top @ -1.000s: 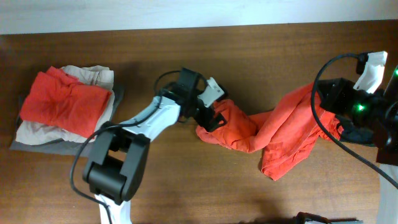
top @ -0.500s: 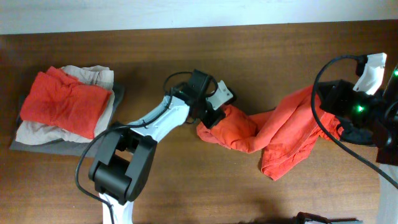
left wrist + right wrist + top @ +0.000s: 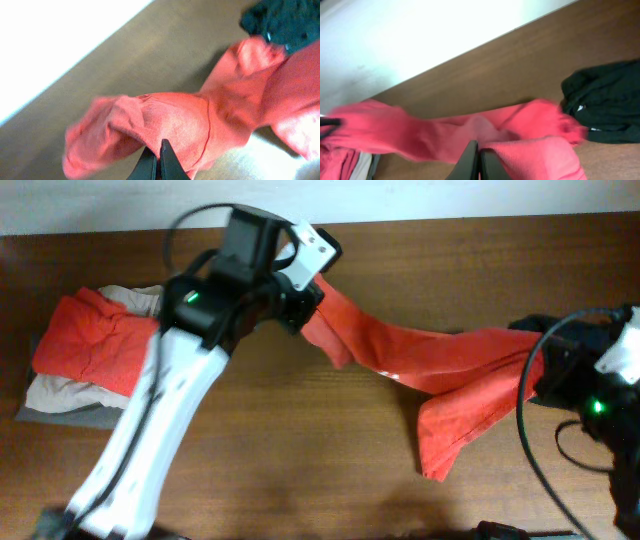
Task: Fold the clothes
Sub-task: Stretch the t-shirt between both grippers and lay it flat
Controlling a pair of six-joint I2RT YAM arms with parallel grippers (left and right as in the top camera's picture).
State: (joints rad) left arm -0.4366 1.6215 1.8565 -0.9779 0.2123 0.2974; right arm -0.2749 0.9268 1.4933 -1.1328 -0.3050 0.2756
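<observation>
Over the table (image 3: 300, 470), left arm (image 3: 160, 400) extended, left fingers (image 3: 168, 162) and right fingers (image 3: 469, 159) pinching stretched T-shirt (image 3: 450, 365)

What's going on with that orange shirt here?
Both arms hold one orange-red T-shirt. The left gripper is shut on one end near the far edge of the table, the right gripper is shut on the other end, and the fabric is stretched between them, not yet folded. A stack of folded clothes sits at the left.

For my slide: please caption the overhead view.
Left claw and right claw hold the orange-red T-shirt stretched over the table; folded clothes lie nearby.
</observation>
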